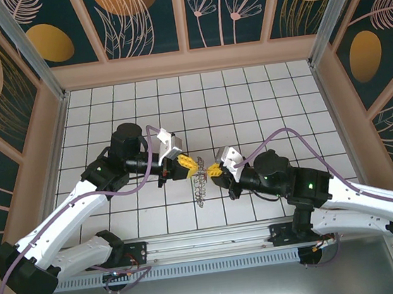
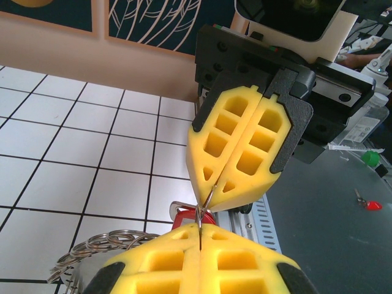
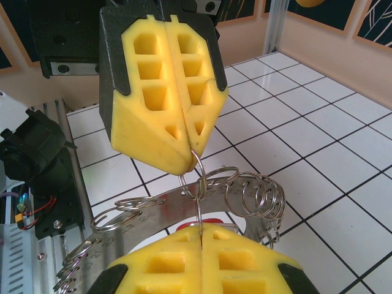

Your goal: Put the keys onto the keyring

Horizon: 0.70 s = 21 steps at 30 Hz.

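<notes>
Threading seems in hand: a loop [image 3: 198, 196] is clamped by left gripper [image 1: 196, 165] and right gripper [image 1: 214, 168] (key [image 2: 182, 218] just below); careful sliding is needed.

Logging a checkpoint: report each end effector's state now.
Left end effector: closed, pinching the small wire ring.
Right end effector: closed, pinching the same ring.

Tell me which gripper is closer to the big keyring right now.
Left, narrowly. In the top view the left gripper sits over the far edge of the keyring; the right gripper sits just off its right side.
</notes>
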Each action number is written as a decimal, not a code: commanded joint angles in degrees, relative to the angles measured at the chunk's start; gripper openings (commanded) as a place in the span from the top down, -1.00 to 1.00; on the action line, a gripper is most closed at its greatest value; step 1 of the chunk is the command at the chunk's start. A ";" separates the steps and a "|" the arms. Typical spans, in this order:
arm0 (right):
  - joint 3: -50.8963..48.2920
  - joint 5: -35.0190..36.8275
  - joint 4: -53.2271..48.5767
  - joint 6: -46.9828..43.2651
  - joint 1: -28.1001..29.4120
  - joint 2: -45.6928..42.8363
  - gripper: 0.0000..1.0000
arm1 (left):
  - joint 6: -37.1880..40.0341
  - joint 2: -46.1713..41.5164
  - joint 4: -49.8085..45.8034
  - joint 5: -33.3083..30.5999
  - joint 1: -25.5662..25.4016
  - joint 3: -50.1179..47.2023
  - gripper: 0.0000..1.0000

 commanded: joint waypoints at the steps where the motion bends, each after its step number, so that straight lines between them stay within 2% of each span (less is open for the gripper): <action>1: 0.97 1.53 1.33 1.07 -0.10 -0.61 1.00 | -0.13 -1.16 1.96 1.36 -0.38 0.10 1.00; 21: 0.87 1.35 1.94 1.07 -0.10 -0.27 1.00 | -0.25 -1.16 1.79 1.19 -0.37 0.27 1.00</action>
